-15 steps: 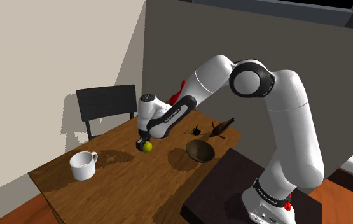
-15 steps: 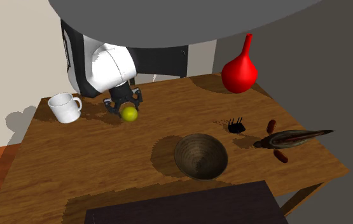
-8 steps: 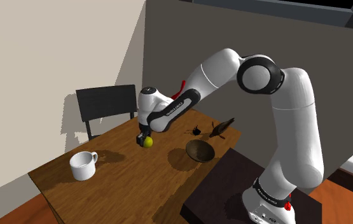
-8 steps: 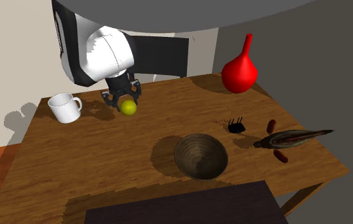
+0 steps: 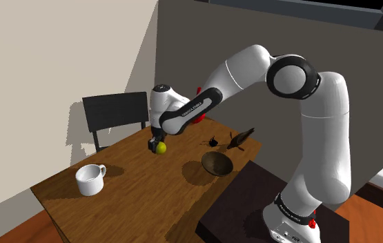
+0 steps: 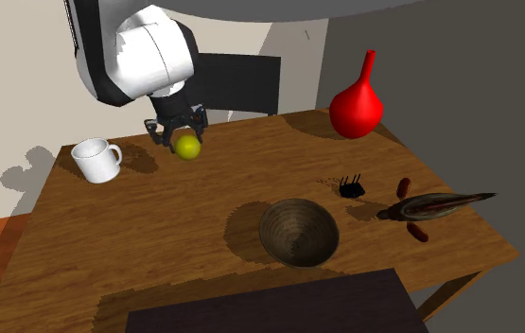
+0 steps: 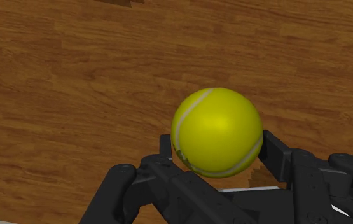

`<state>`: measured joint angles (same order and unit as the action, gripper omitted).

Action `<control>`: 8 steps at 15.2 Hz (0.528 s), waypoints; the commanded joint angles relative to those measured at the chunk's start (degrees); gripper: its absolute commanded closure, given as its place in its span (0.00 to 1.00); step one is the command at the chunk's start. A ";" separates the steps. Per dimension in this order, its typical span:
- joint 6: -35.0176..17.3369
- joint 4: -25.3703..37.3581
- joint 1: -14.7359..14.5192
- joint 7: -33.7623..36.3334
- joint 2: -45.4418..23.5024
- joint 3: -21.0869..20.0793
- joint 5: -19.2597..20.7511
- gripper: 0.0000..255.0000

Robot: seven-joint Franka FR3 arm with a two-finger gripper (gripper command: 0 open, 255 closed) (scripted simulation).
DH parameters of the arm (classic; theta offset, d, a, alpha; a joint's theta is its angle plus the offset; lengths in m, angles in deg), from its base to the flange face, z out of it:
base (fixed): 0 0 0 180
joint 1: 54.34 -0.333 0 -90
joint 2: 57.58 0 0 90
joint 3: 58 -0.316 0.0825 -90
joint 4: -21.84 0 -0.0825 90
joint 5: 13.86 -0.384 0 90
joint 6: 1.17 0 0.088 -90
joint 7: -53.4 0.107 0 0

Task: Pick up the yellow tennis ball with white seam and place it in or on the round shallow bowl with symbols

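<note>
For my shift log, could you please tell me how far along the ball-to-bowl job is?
Done: the tool is shut on the yellow tennis ball, apparently lifted off the wooden table. In hand: carrying it. Left: crossing to the dark bowl, which sits empty, and releasing the ball there.

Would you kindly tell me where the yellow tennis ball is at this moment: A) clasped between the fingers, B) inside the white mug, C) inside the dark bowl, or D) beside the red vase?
A: the fingers clasp the tennis ball from both sides, while the bowl sits empty, well apart from it.
</note>
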<state>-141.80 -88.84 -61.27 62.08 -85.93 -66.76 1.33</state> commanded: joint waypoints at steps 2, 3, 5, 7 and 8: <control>1.72 0.01 0.25 -0.54 1.73 -0.40 -0.62 1.00; 1.94 0.02 0.28 -0.61 1.96 -0.45 -0.70 1.00; -0.27 -5.28 1.76 -1.81 5.25 -0.34 -0.96 1.00; -2.34 -10.29 3.26 -3.20 8.42 -0.19 -1.28 1.00; -3.31 -12.70 4.00 -3.98 9.97 -0.08 -1.47 1.00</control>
<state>-144.41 -99.36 -58.02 58.93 -77.57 -66.88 0.11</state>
